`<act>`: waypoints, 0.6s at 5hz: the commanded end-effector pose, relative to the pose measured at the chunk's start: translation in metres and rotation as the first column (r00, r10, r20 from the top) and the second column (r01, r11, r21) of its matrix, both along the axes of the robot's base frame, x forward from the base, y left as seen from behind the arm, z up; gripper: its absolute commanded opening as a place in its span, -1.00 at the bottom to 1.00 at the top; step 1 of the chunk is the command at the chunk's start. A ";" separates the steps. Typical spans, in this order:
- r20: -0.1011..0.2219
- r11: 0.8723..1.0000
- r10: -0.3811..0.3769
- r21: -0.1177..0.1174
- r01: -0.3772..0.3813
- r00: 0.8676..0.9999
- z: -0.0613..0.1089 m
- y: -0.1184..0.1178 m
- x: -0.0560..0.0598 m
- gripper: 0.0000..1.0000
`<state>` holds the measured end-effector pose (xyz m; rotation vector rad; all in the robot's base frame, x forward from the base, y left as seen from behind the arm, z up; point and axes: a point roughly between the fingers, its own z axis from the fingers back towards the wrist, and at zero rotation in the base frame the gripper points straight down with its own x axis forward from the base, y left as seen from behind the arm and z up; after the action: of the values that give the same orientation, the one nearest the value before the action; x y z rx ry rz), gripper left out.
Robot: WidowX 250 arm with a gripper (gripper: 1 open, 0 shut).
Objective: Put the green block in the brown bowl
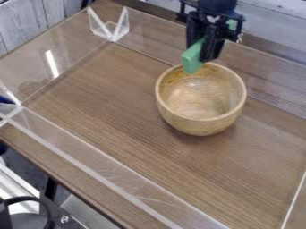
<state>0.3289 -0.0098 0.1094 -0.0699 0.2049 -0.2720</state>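
Observation:
The green block point(191, 57) hangs tilted in the air, pinched between the black fingers of my gripper point(206, 49), which is shut on it. It hovers above the far rim of the brown bowl point(201, 98), a round wooden bowl standing on the dark wood table with nothing inside. The gripper points almost straight down, and the block's lower end sticks out below and to the left of the fingers. The block does not touch the bowl.
A clear acrylic wall point(72, 152) frames the wood-grain tabletop point(107, 116) on all sides. A small clear bracket point(107, 25) stands at the far left corner. Grey planks lie behind the enclosure.

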 end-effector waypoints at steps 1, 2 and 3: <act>0.067 1.000 -0.019 -0.017 0.020 0.998 0.007 -0.007 -0.004 -1.00; 0.072 0.999 -0.033 -0.025 0.035 0.997 -0.002 -0.010 -0.012 -1.00; 0.058 0.999 -0.042 -0.004 0.042 0.997 -0.008 -0.015 -0.015 -1.00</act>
<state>0.3073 -0.0246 0.0752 -0.0762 0.2379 -0.3072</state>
